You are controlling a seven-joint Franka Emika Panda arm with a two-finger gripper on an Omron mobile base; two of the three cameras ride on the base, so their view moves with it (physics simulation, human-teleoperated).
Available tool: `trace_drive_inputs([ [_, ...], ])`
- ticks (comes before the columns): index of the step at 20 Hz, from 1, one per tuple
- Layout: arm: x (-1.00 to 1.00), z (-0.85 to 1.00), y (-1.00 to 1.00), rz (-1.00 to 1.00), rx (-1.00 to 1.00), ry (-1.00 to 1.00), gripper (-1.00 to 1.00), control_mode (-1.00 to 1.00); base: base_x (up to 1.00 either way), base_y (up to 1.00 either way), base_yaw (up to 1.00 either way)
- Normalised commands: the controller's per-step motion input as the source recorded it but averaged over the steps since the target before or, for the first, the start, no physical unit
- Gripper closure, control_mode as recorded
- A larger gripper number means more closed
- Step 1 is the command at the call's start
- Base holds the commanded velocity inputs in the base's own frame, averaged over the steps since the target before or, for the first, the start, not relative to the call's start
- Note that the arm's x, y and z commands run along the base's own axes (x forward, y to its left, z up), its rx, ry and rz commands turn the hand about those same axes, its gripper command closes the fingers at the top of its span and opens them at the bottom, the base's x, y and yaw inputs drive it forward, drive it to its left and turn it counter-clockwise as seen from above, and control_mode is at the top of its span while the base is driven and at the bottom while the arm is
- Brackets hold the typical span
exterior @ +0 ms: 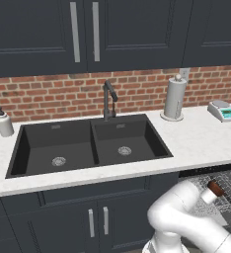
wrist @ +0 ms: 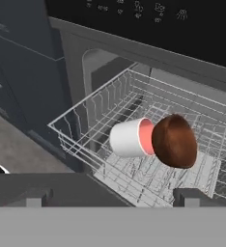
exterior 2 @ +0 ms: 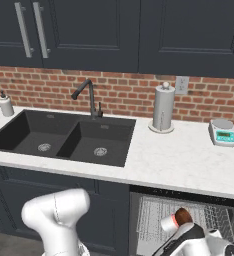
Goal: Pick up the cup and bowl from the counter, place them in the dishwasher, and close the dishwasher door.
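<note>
In the hand view the cup (wrist: 130, 138) lies on its side in the dishwasher (wrist: 148, 29) wire rack (wrist: 86, 120), its red mouth toward three o'clock, touching the bowl (wrist: 175, 141) beside it. The gripper (wrist: 112, 197) sits at six o'clock with its fingers (wrist: 191, 197) spread wide, holding nothing.

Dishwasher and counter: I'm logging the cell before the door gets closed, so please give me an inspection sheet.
Surface: counter white, black double sink set in.
Job's things: cup lies on its side in the rack, bowl against its mouth; dishwasher open.
Clutter: paper-towel roll, scale, soap bottle.
Grippers: gripper near the rack, holding nothing; fingers spread wide.
Cables: nothing seen.
Surroundings: brick backsplash, dark cabinets.
</note>
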Motion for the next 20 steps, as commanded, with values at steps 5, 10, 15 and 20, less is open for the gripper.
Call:
trace_drive_inputs([
  [5, -1.0, 0.34, -0.12, -0.19, 0.01, 0.17, -1.0, -1.0, 0.0, 0.0, 0.0],
  [10, -1.0, 0.31, -0.01, -0.23, 0.07, 0.21, -1.0, -1.0, 0.0, 0.0, 0.0],
  [15, -1.0, -0.01, 0.0, -0.2, 0.11, 0.09, -1.0, -1.0, 0.0, 0.0, 0.0],
  [20, -1.0, -0.13, 0.0, -0.18, 0.22, -0.05, -1.0, -1.0, 0.0, 0.0, 0.0],
])
